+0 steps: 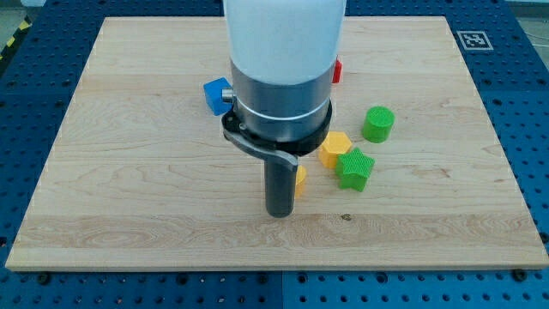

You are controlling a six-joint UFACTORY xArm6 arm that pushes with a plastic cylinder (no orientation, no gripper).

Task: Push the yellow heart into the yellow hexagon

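My tip [280, 213] rests on the board well below its middle. A yellow block [299, 178], mostly hidden behind the rod, touches the rod's right side; its shape cannot be made out, so it may be the heart. The yellow hexagon [334, 147] lies up and to the right of it, a short gap away. A green star [354, 168] touches the hexagon's lower right.
A green cylinder [378, 124] stands right of the hexagon. A blue block [216, 93] lies left of the arm's body. A red block [337, 70] peeks out at the arm's right, mostly hidden. The wooden board [129, 189] sits on a blue perforated table.
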